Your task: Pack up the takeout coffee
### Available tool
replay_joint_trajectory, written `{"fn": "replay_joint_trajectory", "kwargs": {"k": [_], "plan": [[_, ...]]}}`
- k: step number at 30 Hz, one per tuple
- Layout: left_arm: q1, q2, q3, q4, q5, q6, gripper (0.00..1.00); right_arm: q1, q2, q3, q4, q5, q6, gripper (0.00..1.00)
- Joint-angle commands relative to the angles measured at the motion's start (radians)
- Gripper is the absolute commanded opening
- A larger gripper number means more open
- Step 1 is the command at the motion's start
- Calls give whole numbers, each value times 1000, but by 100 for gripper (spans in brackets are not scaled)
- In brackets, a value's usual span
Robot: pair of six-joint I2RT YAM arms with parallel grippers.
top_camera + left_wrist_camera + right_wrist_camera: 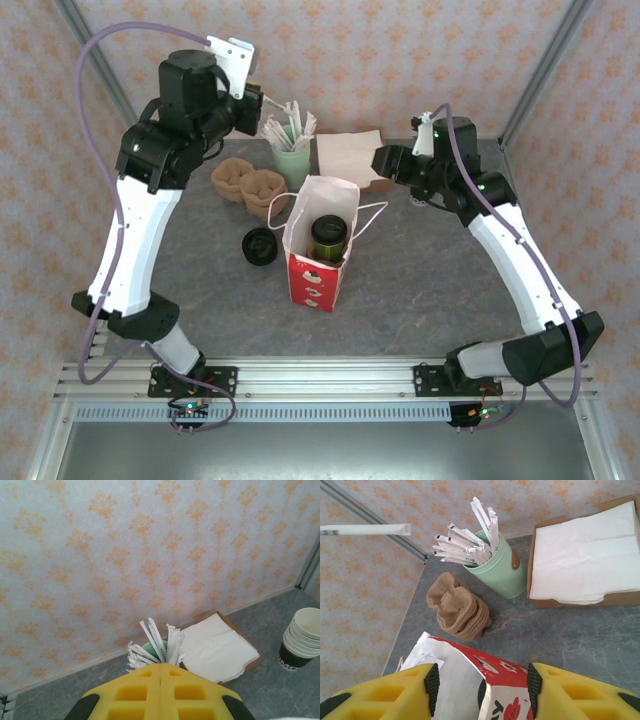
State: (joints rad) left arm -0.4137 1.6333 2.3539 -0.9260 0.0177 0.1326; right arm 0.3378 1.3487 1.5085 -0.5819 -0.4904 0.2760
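Your takeout coffee (328,238) (a dark green paper cup with a round, glossy black lid) stands inside the red-and-white paper bag (315,285). Your right gripper (482,685) hangs over the bag's crumpled open rim, its blocky yellow fingers apart and clamping nothing. Your left gripper (160,672) is raised well behind the bag, its fingers pressed together on a wrapped straw. A low pile of black lids (260,246) sits just beside the bag.

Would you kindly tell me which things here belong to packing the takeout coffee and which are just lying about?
For the job: dark green paper cup with black lid, standing inside the red-and-white paper bag; mint-green tin of wrapped straws.

Lying about: white napkins in a brown tray; brown cardboard sleeves; pile of black lids; stack of cream-rimmed cups.
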Motion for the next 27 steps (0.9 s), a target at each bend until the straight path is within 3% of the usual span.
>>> {"fn": "replay_joint_trajectory", "kwargs": {"k": [1,9,17,27], "plan": [[-33,-74,-26,-19,-18,10,0,3,-43,-19,14,51,-2,52],[-116,-206,-112,-22,41,-50,0,3,-94,-47,-5,86,-4,52],[-136,-341,-262,35,151,-133,0,4,-202,-158,29,119,14,52],[-186,-419,-393,-32,248,-112,0,4,-232,-218,19,160,44,52]]}}
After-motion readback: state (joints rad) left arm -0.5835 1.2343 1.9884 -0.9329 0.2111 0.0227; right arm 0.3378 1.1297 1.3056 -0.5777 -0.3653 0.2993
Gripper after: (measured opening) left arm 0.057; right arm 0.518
